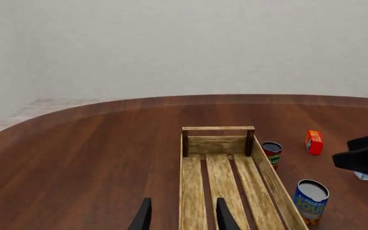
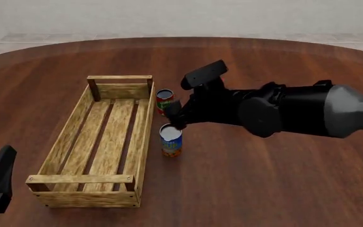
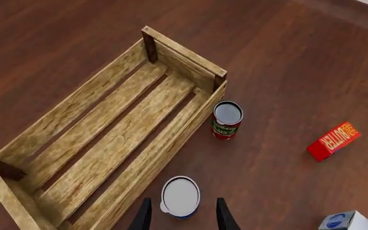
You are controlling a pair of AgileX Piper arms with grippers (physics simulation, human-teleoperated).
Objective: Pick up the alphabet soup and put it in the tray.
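The step in hand looks like the approach to the grasp: the right claw (image 3: 180, 215) hangs over the soup (image 2: 170, 139), its fingers (image 3: 223, 216) spread apart with the can's pale top showing in the gap between them in the right wrist view, and nothing yet shows them down around the can's side. The soup stands upright on the tabletop (image 2: 263, 179), just beside the long right-hand wall of the tray (image 2: 81, 178) but outside it, roughly halfway along that wall. A second, red-and-green can (image 2: 164, 100) stands further along the same wall near the tray's far corner, apart from the soup, and a red butter box (image 3: 333, 140) lies well off to the side. The left claw (image 1: 182, 218) sits at the near end of the tray with its fingers parted and empty; it appears idle. The next move, as I judge it, calls for the right claw to come straight down so the fingers pass either side of the can, then close on its body below the rim, lift clear of the tray's wall, and carry it sideways over the slats before letting go. The closeness of the tray wall leaves little room for the finger on that side, so a centred descent matters.
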